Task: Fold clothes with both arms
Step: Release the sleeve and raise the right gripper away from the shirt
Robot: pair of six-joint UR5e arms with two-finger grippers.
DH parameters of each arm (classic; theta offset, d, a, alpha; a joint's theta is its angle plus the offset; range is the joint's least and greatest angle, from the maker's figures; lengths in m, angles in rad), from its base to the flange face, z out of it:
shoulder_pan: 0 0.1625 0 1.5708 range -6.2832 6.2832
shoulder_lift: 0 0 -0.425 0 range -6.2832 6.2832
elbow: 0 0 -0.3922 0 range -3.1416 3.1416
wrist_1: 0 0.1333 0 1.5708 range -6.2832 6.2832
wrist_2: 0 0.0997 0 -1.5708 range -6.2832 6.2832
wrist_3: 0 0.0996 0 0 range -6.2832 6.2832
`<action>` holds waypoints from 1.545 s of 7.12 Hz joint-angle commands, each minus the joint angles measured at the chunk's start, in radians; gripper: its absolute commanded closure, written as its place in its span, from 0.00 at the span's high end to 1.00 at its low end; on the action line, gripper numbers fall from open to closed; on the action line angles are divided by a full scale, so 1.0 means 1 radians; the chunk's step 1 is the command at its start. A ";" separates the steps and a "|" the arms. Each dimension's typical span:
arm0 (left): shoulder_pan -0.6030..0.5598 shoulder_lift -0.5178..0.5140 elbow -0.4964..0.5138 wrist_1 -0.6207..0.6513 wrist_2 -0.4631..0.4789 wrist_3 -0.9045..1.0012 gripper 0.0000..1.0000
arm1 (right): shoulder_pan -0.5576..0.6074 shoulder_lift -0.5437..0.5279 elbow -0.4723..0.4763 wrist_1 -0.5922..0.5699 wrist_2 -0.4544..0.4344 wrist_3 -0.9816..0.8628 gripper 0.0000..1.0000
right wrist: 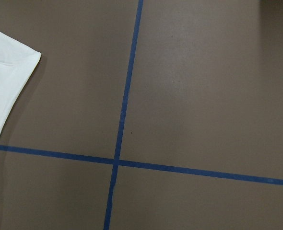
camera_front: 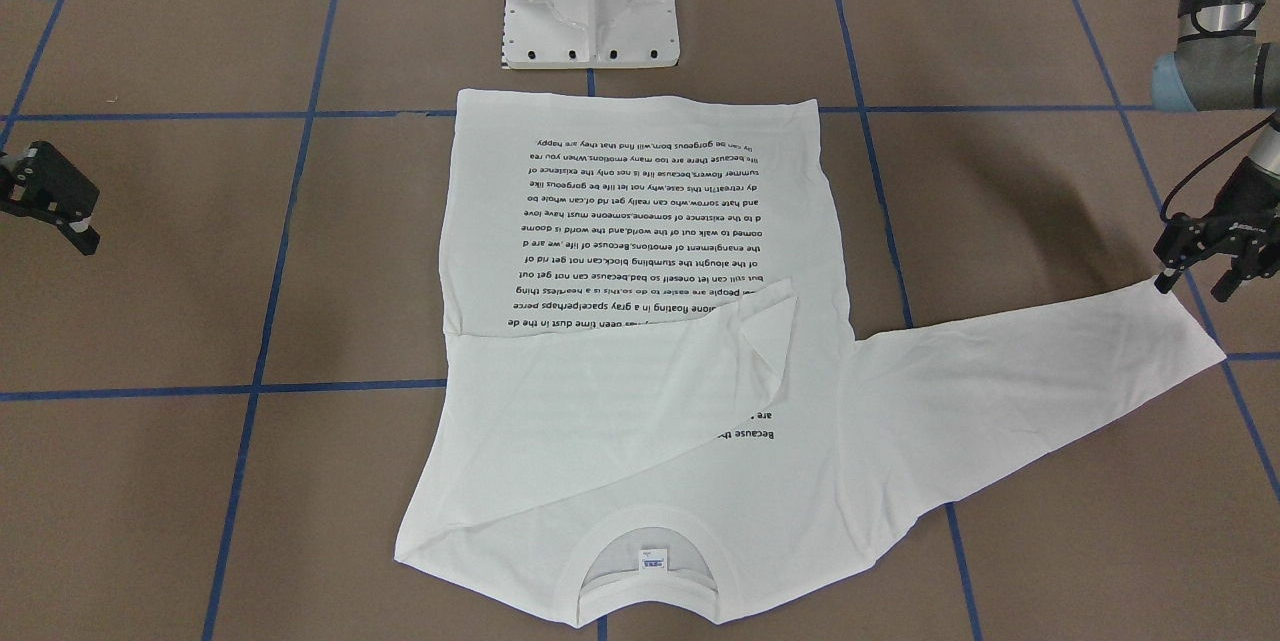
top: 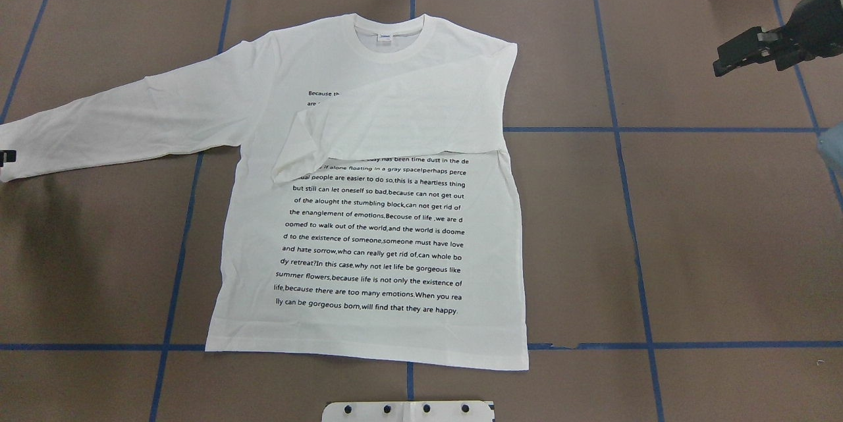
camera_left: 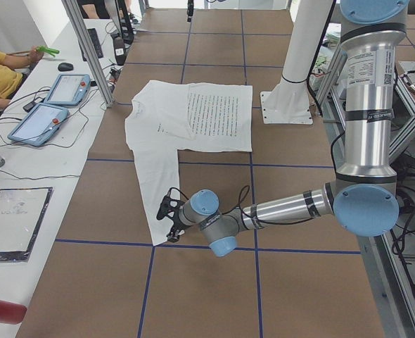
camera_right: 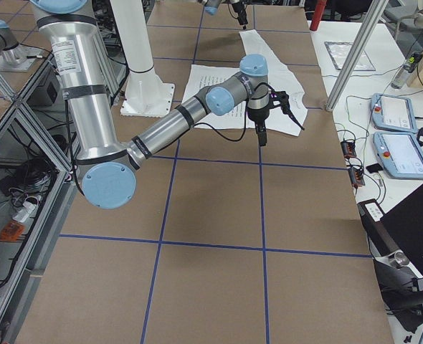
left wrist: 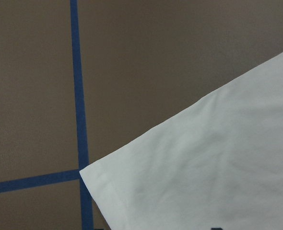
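The white long-sleeved T-shirt (top: 375, 231) lies flat on the brown table, printed text facing up, collar and neck label (top: 384, 37) at the far side. One sleeve (top: 408, 126) is folded across the chest. The other sleeve (camera_front: 1030, 381) stretches out flat toward my left. My left gripper (camera_front: 1197, 281) hovers open just over that sleeve's cuff (left wrist: 204, 182), holding nothing. My right gripper (camera_front: 60, 211) hangs open above bare table, well off the shirt's other side; only a shirt edge (right wrist: 5, 81) shows in its wrist view.
The white metal base (camera_front: 590, 1) stands just behind the shirt's hem. Blue tape lines (top: 619, 130) grid the table. A side bench with tablets (camera_left: 49, 105) and a seated person's arm (camera_left: 3, 67) lies beyond the collar end.
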 commanded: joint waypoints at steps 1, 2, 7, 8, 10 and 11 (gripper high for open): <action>0.031 0.000 0.004 -0.001 -0.001 -0.001 0.79 | 0.001 0.000 -0.005 0.000 -0.002 0.000 1.00; 0.043 0.000 0.004 -0.001 -0.001 -0.001 0.79 | 0.001 0.000 -0.005 0.000 -0.002 0.000 1.00; 0.067 0.001 0.015 -0.003 0.000 0.002 0.79 | -0.001 0.000 -0.010 0.005 -0.002 0.000 1.00; 0.067 0.003 0.016 -0.003 0.000 0.002 0.75 | -0.001 0.000 -0.010 0.005 -0.002 0.000 1.00; 0.067 0.009 0.015 -0.007 0.002 0.002 0.26 | -0.001 0.000 -0.010 0.005 -0.002 0.000 1.00; 0.067 0.010 0.013 -0.007 0.000 0.007 0.00 | -0.001 0.000 -0.010 0.005 -0.002 0.001 1.00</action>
